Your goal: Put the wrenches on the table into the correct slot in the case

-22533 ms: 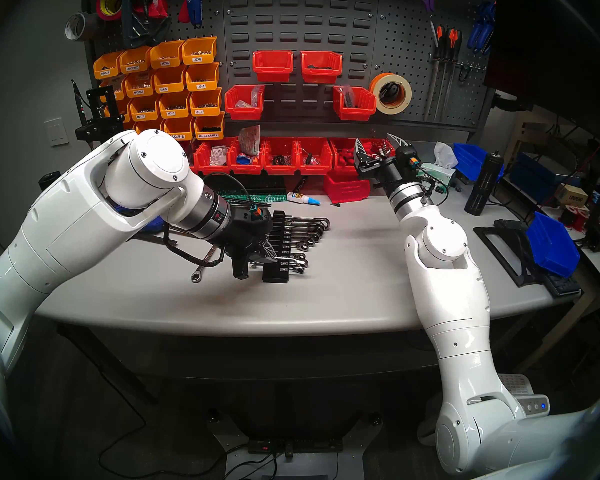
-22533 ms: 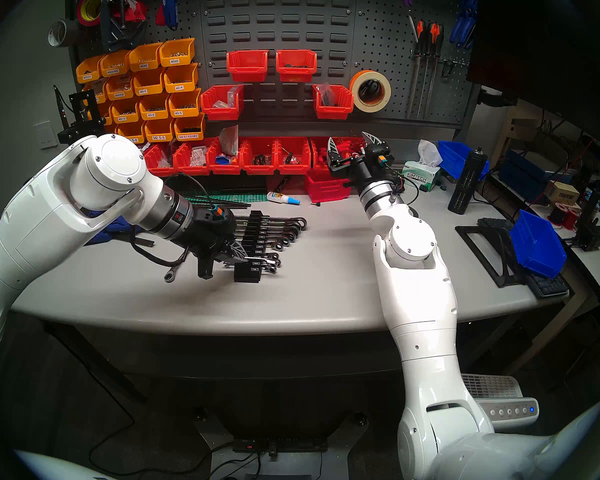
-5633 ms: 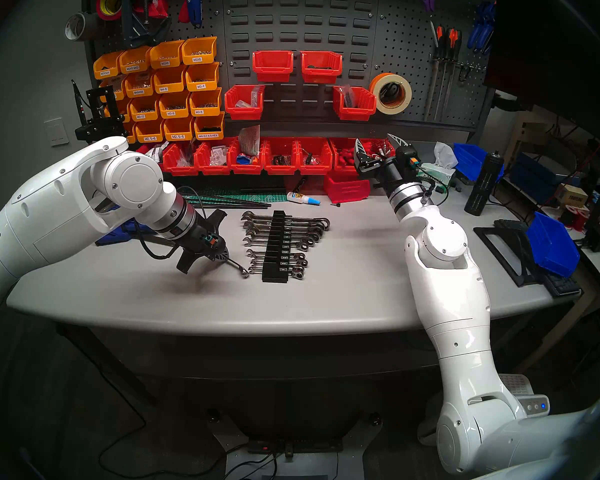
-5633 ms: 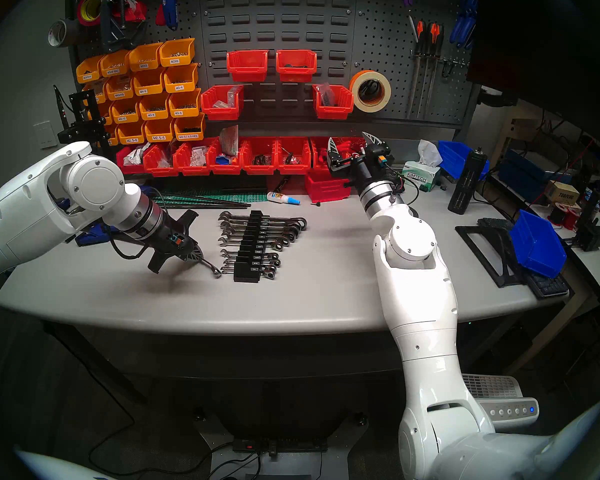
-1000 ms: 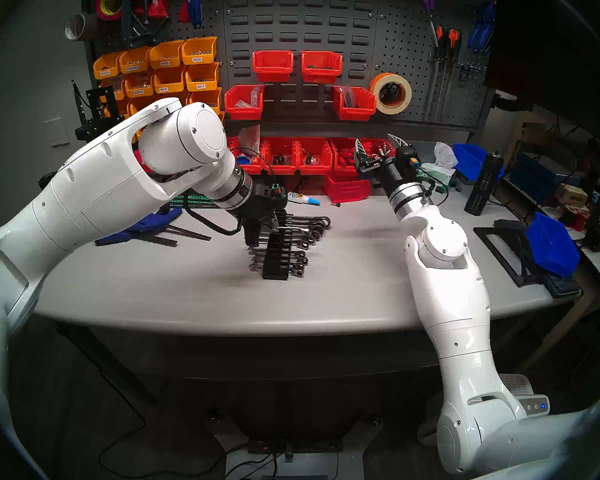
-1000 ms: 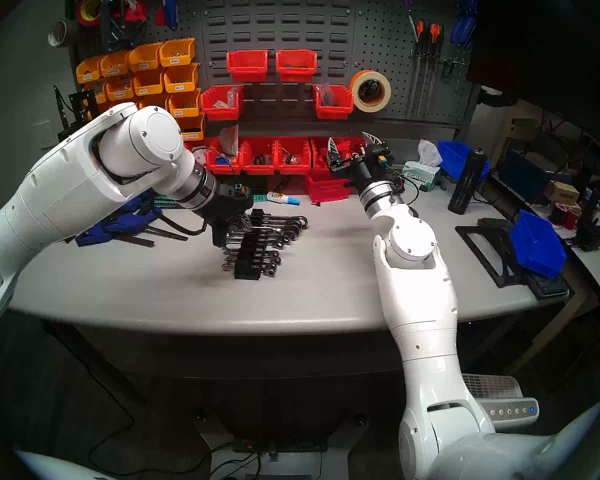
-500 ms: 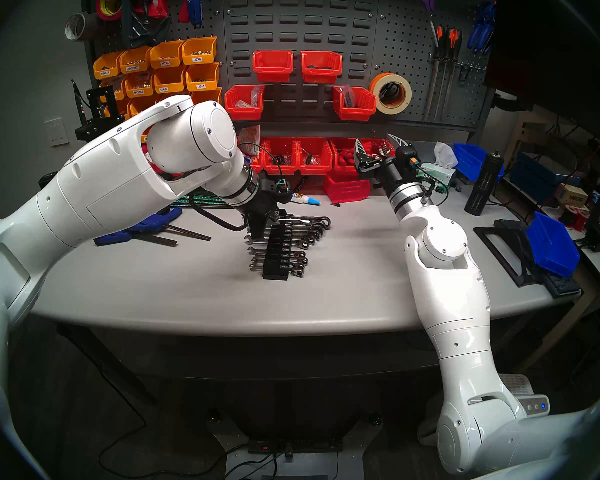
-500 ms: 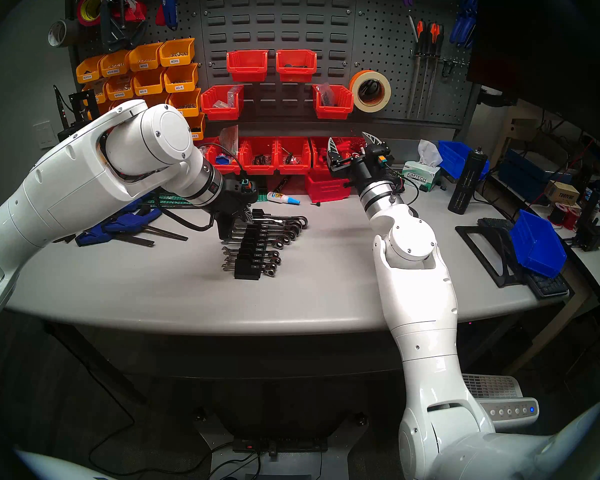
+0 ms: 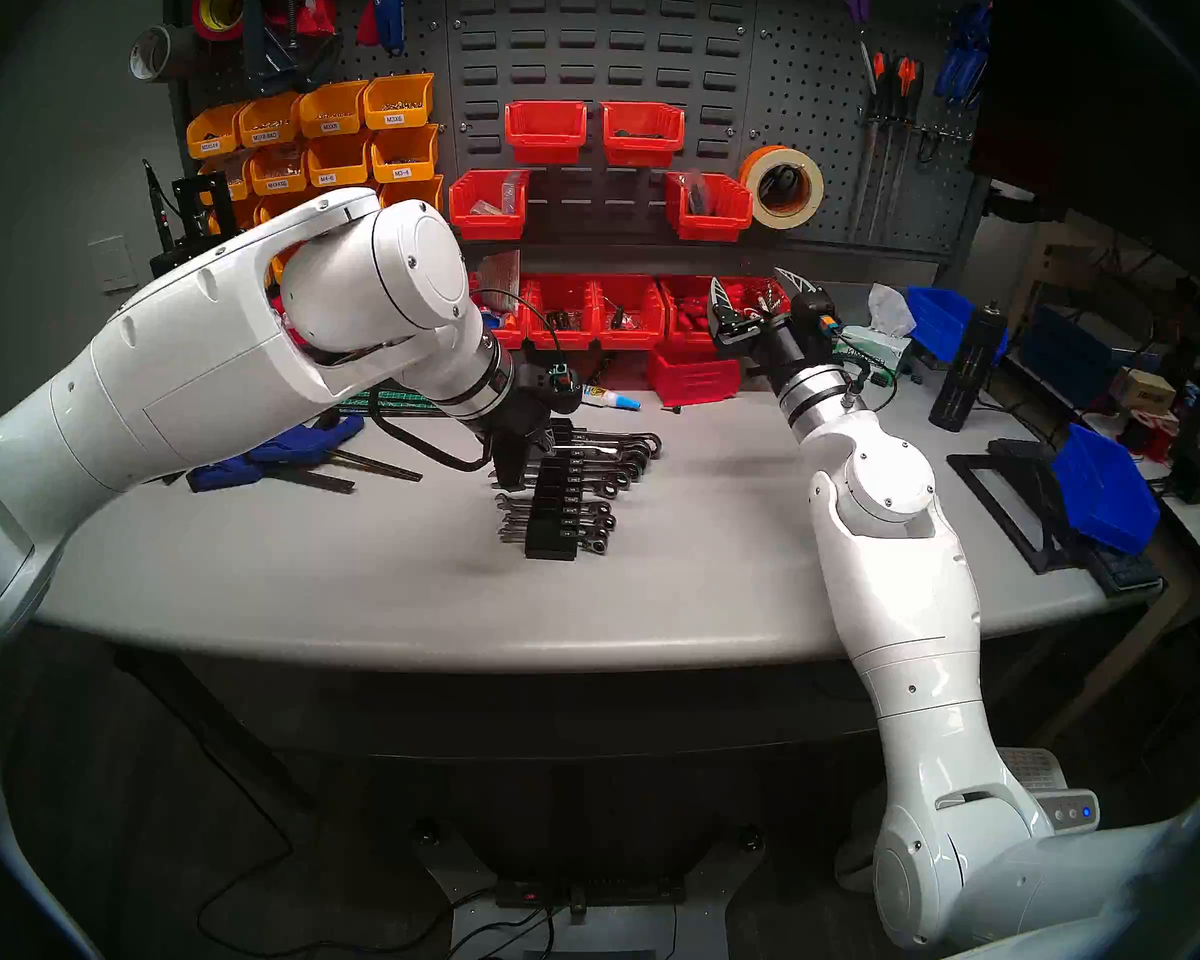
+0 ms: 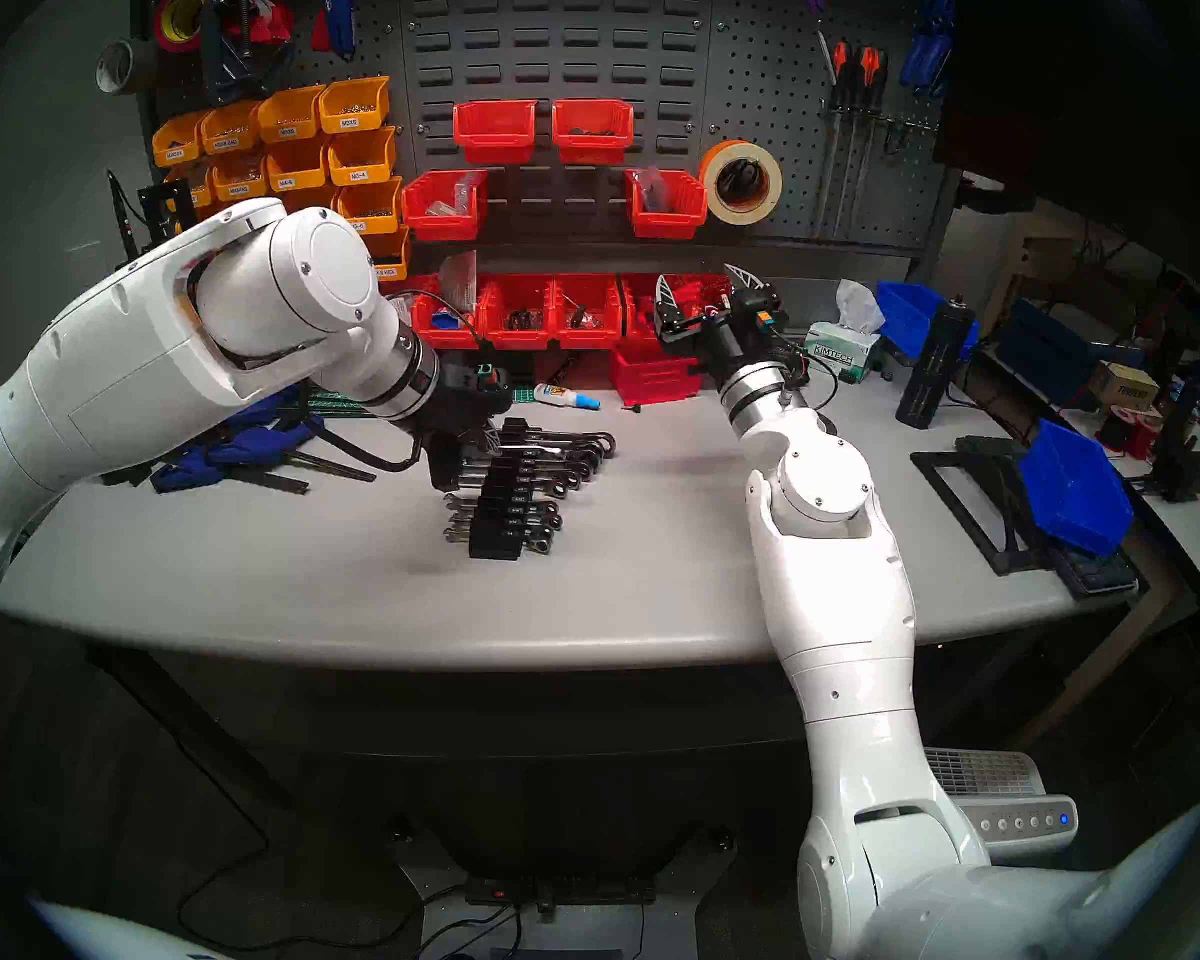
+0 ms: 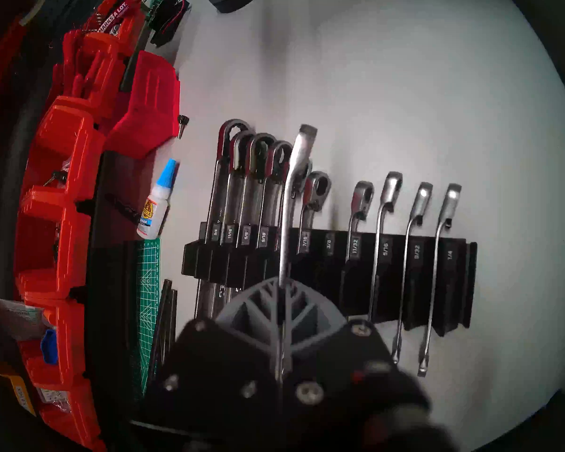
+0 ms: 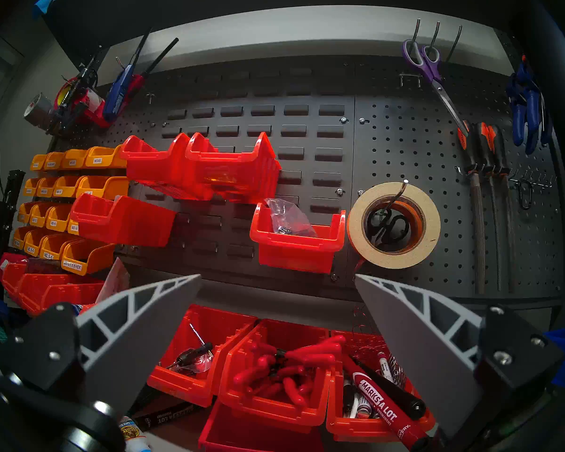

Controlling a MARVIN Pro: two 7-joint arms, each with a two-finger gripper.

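While the two arms reach over the light-grey matte surface (image 9: 375, 591), things stand so:
Left pincer (image 11: 282, 298): clamped on a slim chrome wrench (image 11: 292, 193), held above the far, tall end of the long black plastic case (image 11: 388, 278).
Wrench position: over the 9/16 and 7/16 labels; touching or not, I cannot tell.
Right pincer (image 12: 276, 280): fingers wide apart, holding nothing, facing the red plastic bins (image 12: 274, 386).

My head views are evenly lit from above, with dark fisheye rims and soft shadows on the table (image 9: 375, 577). My left wrist view is mostly sharp, with my own mount out of focus.
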